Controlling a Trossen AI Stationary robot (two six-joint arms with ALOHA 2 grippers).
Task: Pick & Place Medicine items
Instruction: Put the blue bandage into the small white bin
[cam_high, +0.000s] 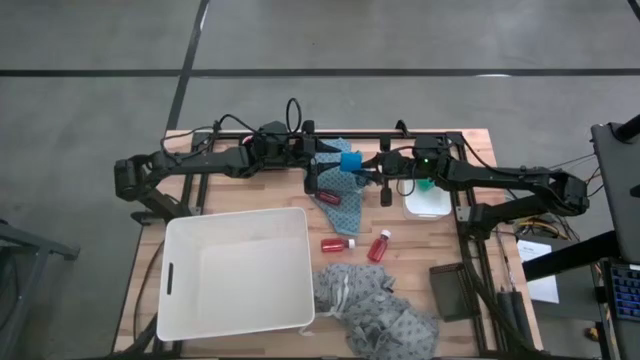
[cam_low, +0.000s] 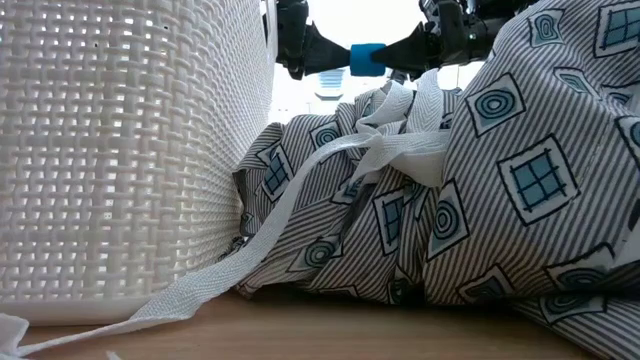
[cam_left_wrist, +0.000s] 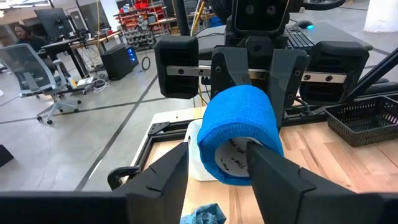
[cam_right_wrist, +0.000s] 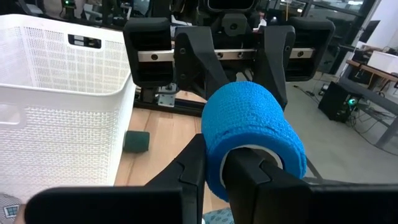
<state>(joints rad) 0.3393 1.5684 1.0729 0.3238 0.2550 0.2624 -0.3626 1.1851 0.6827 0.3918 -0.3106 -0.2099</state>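
A blue roll (cam_high: 351, 160) hangs high over the table's far middle, between my two grippers, which face each other. My right gripper (cam_right_wrist: 221, 165) is shut on it from the table's right. My left gripper (cam_left_wrist: 217, 168) stands open at the roll's other end; one finger (cam_left_wrist: 267, 168) is before the white core, the other (cam_left_wrist: 171, 171) is off to the side. Two red bottles (cam_high: 338, 243) (cam_high: 380, 246) lie on the table near the middle. A dark green roll (cam_right_wrist: 137, 142) lies on the wood beside the basket. My right gripper pinches the roll's wall (cam_right_wrist: 214, 155) at the end that faces it, one finger inside the white core (cam_right_wrist: 249, 155) and one outside on the blue wrap. The fingers come level from the table's right. The roll is lifted clear, its axis level. My left gripper: I cannot tell whether either finger touches the roll.
A white basket (cam_high: 235, 270) fills the near left. A patterned cloth (cam_high: 375, 310) is heaped at the near middle, and another (cam_high: 340, 195) lies under the grippers. A white tub (cam_high: 428, 202) and a black tray (cam_high: 450, 290) sit on the right.
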